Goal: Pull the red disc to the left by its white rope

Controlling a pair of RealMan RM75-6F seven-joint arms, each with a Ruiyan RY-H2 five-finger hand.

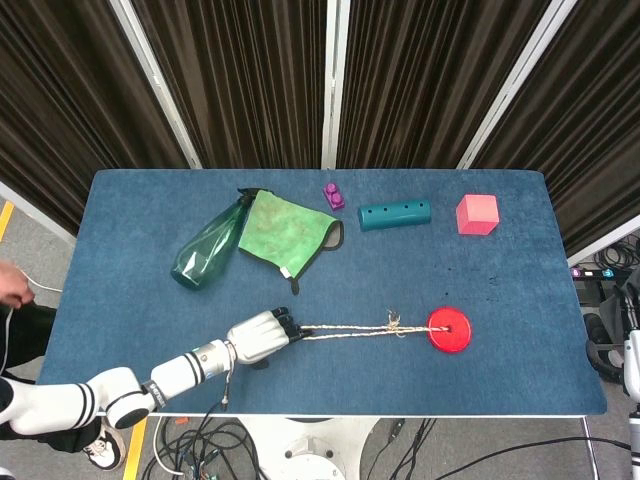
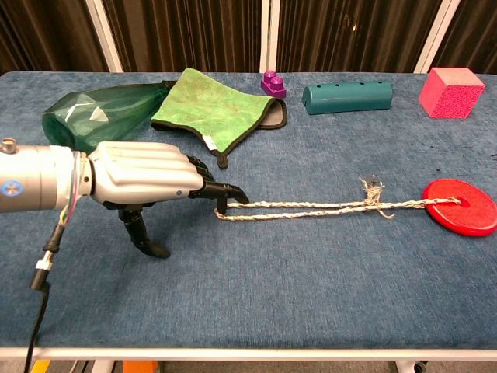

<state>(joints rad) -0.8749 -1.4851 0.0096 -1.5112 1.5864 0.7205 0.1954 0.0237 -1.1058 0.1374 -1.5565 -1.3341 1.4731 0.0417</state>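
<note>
Blue cloth covers the table (image 1: 120, 260). Near its front edge the left hand (image 2: 144, 177) hooks its fingers through the white rope (image 2: 311, 207), drawn straight to the red disc (image 2: 460, 206) at the right. Pulling is apparently underway; next comes more steady leftward travel.

Left hand (image 2: 144, 175) low over table, palm down, fingers (image 2: 221, 189) hooked through the white rope (image 2: 303, 207) loop, thumb pointing down. Right hand partly in view at the head view's right edge.

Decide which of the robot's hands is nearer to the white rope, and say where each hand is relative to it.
Left. The left hand has its fingers hooked in the loop at the left end of the white rope, which runs right to the red disc. The right hand is far to the right of the rope, beside the table, partly in view at the head view's right edge.
</note>
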